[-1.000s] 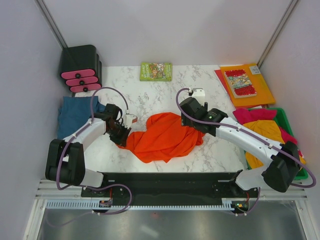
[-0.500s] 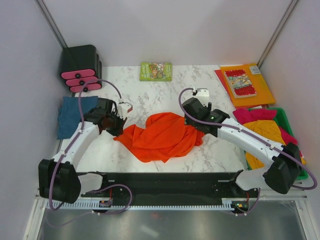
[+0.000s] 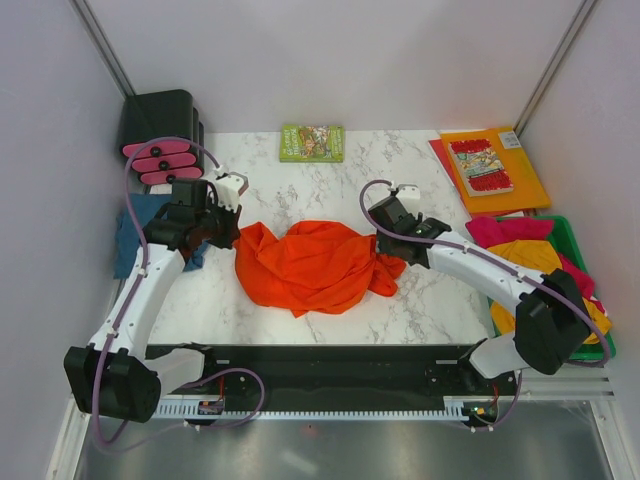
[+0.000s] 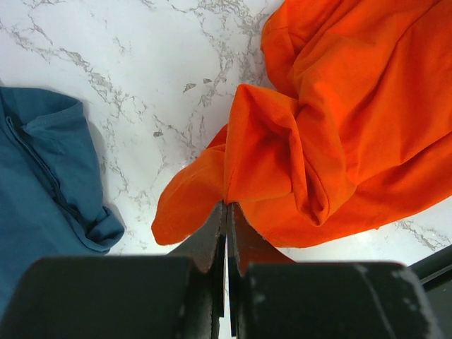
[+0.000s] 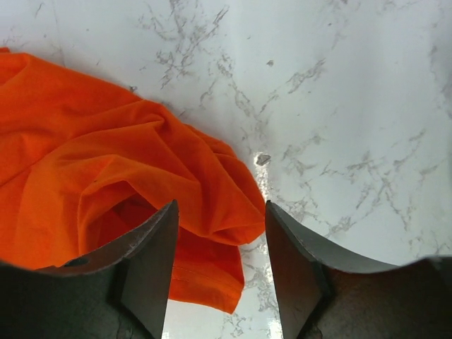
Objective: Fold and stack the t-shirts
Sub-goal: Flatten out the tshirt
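**Bright orange-red cloth t-shirt [image 3: 310, 265] bunched on the white, grey-veined marble tabletop [image 3: 430, 300]**

Top view: the tabletop is closed in on three sides by plain pale grey wall panels [image 3: 350, 60], with slanting metal struts [image 3: 104, 50] in the rear corners. A black base plate [image 3: 320, 365] at the near edge carries both arms. The bright orange-red cloth t-shirt lies crumpled at the table's centre, between the two grippers.

The left gripper [image 3: 228, 232] is at the shirt's left edge. In the left wrist view [image 4: 227, 212] its jaws are pressed together on a pinch of the orange cloth [image 4: 339, 127], which rises in a ridge to the tips. The right gripper [image 3: 385, 238] is at the shirt's right edge. In the right wrist view [image 5: 220, 208] its jaws stand apart on either side of a rounded fold of the cloth [image 5: 106, 176] — not clamped on it.

A teal-blue cloth t-shirt [image 3: 128, 245] lies flat at the left edge of the table, partly under the left arm and apart from the orange one [image 4: 42, 191].

At right, a green plastic bin [image 3: 575, 232] holds a mustard-yellow shirt [image 3: 530, 262] and a magenta-pink shirt [image 3: 500, 230].

Rear of the table — a black drawer unit with pink drawer fronts, a small green picture book [image 3: 312, 142] and a flat orange folder [image 3: 525, 185] with a comic book [image 3: 480, 165] lying on it.
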Action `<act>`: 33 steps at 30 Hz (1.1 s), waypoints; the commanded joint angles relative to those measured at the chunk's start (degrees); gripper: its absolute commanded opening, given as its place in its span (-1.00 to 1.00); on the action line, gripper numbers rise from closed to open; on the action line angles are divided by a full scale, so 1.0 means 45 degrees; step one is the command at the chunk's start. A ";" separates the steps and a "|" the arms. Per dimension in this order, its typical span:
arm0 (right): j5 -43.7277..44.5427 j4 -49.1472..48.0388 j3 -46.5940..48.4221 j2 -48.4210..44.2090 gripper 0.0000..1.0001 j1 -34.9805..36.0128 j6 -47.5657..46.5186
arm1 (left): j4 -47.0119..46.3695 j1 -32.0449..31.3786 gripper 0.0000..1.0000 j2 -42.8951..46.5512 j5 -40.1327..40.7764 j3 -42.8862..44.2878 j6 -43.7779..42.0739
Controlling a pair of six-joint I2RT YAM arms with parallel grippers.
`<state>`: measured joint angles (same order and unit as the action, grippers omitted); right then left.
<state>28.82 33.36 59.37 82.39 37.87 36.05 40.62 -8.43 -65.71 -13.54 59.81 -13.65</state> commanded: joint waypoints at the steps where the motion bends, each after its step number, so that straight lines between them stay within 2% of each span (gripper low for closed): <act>1: -0.0797 -0.0910 0.0263 0.0519 0.17 -0.0016 0.0093 | 0.0035 0.0056 -0.97 0.0267 0.0216 0.0341 0.0397; 5: -0.1305 -0.1262 -0.0186 0.0539 0.15 0.0003 0.0269 | 0.0172 0.0056 -0.96 0.0345 0.0333 0.0381 0.0338; 10: -0.1677 -0.1925 -0.1084 -0.0495 0.13 0.0198 0.0523 | 0.0172 0.0056 -0.96 0.0365 0.0314 0.0186 0.0357; 17: -0.1776 -0.1887 -0.1202 -0.0183 0.07 0.0256 0.0444 | 0.0172 0.0056 -0.96 0.0209 0.0313 0.0263 0.0397; 22: -0.1442 -0.2297 -0.0988 -0.0828 0.12 0.0901 0.0289 | 0.0172 0.0056 -0.97 0.0189 0.0294 0.0244 0.0357; 33: -0.1346 -0.1906 -0.1006 0.0247 0.01 0.0940 0.0503 | 0.0172 0.0056 -0.97 0.0189 0.0392 0.0185 0.0280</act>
<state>21.30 24.97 54.54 83.35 42.11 37.08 41.67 -8.43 -65.45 -12.27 59.81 -13.43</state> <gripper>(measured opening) 0.513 0.023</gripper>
